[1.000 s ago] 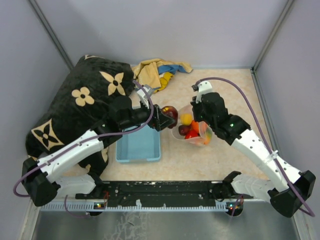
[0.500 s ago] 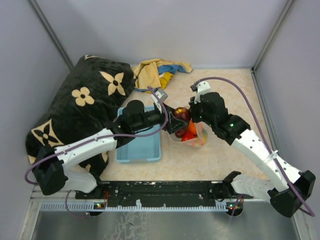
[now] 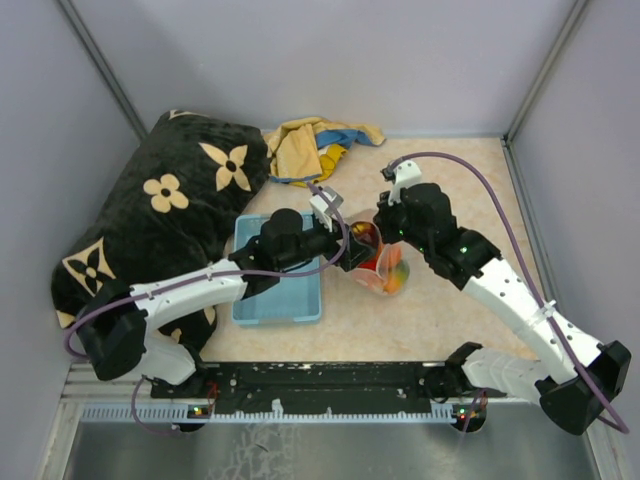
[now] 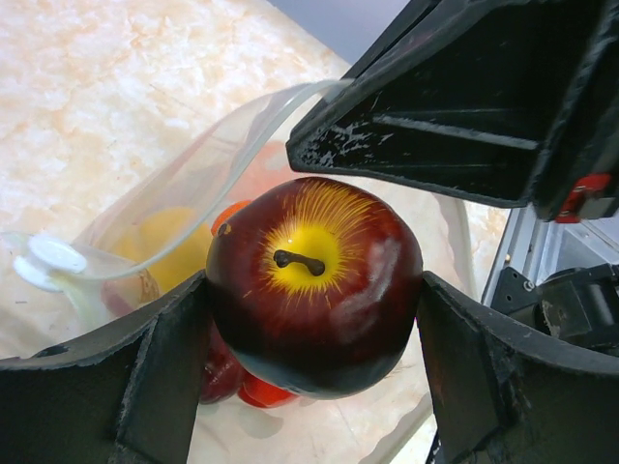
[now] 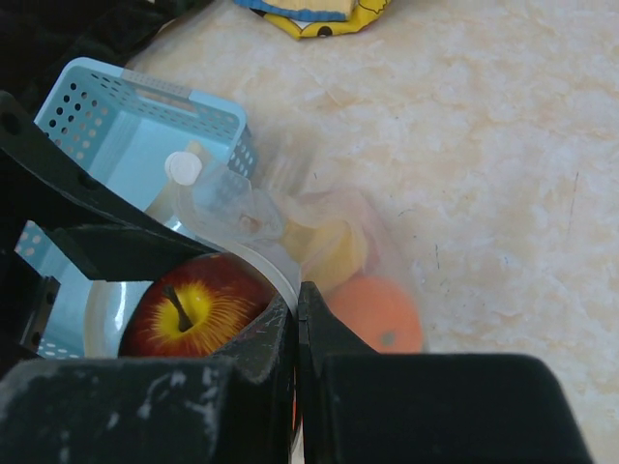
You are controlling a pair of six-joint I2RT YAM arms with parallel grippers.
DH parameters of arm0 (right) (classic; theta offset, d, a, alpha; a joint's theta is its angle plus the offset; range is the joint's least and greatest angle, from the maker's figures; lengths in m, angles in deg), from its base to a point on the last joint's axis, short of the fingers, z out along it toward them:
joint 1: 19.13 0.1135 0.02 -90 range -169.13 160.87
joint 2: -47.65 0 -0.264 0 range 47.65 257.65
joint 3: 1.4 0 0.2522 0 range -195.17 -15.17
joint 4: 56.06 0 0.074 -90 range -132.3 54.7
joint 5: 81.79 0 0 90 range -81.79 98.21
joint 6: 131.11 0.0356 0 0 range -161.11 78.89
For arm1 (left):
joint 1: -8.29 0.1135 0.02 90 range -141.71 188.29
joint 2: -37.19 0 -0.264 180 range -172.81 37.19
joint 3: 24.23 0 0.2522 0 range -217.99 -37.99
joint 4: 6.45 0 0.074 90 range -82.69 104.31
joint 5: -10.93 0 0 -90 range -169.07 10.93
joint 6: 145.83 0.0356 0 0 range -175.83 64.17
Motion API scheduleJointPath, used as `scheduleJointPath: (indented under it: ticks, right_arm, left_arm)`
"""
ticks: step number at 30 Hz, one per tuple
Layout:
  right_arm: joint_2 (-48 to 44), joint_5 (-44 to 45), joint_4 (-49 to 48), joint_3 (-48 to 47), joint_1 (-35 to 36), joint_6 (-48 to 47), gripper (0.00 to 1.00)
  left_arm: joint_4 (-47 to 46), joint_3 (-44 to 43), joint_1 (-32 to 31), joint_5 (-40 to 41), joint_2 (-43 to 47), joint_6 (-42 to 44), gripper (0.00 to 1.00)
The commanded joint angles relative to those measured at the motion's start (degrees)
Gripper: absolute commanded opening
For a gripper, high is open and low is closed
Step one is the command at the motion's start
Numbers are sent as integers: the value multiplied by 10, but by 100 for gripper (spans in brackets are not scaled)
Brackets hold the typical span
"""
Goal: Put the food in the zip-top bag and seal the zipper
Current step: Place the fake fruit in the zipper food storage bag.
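Note:
My left gripper (image 3: 357, 243) is shut on a dark maroon apple (image 4: 314, 285), held stem up at the mouth of the clear zip-top bag (image 3: 388, 272). The apple also shows in the right wrist view (image 5: 198, 314). My right gripper (image 5: 298, 319) is shut on the bag's whitish zipper strip (image 5: 276, 275) and holds the mouth open. Inside the bag lie an orange fruit (image 5: 372, 314), a yellow fruit (image 5: 324, 246) and red fruits (image 4: 261, 391). The zipper's white slider (image 4: 53, 256) hangs at the bag's corner.
The light-blue basket (image 3: 278, 290) lies just left of the bag, under my left arm. A large black flowered cushion (image 3: 150, 210) fills the left side. A yellow and blue cloth (image 3: 315, 145) lies at the back. Walls close in at the back, left and right.
My left gripper has carried the apple a little to the right and down, into the bag's mouth. My right gripper has shifted the bag a little to the left.

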Motion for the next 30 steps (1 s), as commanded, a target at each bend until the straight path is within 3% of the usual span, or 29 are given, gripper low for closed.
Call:
scheduleJointPath:
  ticks: [1,15,25,30]
  right_arm:
    - [-6,-17,-51,-35,0,6,0]
    - [-15,-18,-57,-22,0,11,1]
    - [-15,-20,-61,-15,0,12,1]
    - [-13,-21,-64,-11,1,10,1]
  left_arm:
    - [-14,-11,-6,14,-21,-22,77]
    - [102,-45,-6,47,49,-41,95]
    - [331,-86,-2,134,133,-59,93]
    - [422,-96,6,155,137,-108,89]
